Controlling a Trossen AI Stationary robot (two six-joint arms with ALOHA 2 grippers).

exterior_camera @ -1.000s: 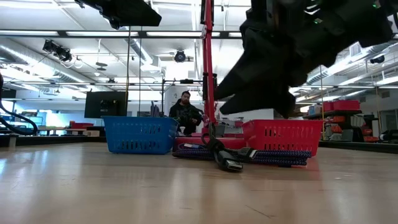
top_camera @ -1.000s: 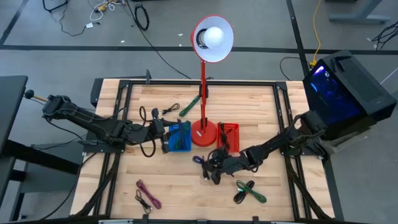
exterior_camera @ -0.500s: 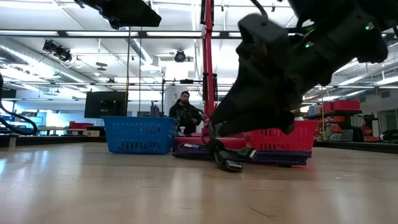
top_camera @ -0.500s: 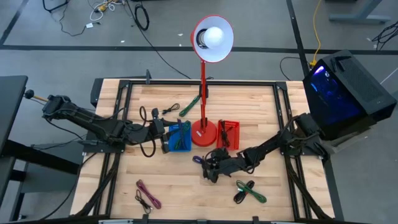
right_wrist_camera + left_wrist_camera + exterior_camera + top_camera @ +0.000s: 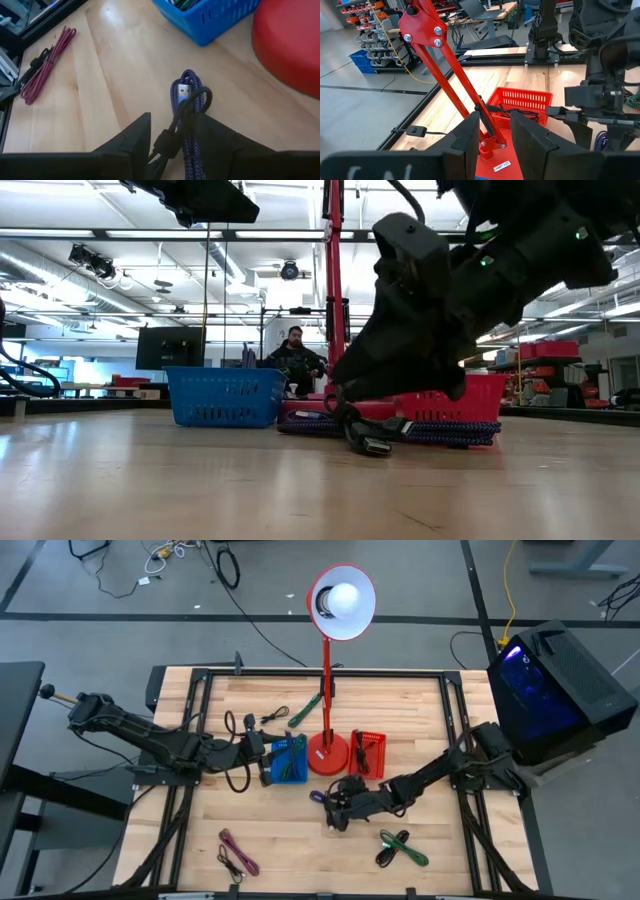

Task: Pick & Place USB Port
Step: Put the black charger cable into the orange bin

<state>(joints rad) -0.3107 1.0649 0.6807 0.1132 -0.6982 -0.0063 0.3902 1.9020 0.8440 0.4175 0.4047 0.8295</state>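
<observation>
A blue-purple braided USB cable (image 5: 189, 107), coiled, with a silver plug (image 5: 182, 92), lies flat on the wood in front of the lamp base. A black cable (image 5: 186, 114) loops over it. In the high view the bundle (image 5: 321, 797) sits just left of my right gripper (image 5: 336, 808). My right gripper (image 5: 172, 120) is open and low over the bundle, one finger on each side of the black cable. In the low view it (image 5: 400, 370) hangs above the cables (image 5: 368, 442). My left gripper (image 5: 262, 748), open (image 5: 494, 117), waits beside the blue basket (image 5: 288, 760).
A red lamp base (image 5: 328, 752) stands between the blue basket and a red basket (image 5: 367, 754). More cables lie around: green (image 5: 398, 846), magenta (image 5: 235, 852), green (image 5: 305, 710) and black (image 5: 240, 726). A person (image 5: 298, 358) shows beyond the table.
My right gripper has come down toward the cable bundle and moved a little toward the table's left. The cables have not moved.
</observation>
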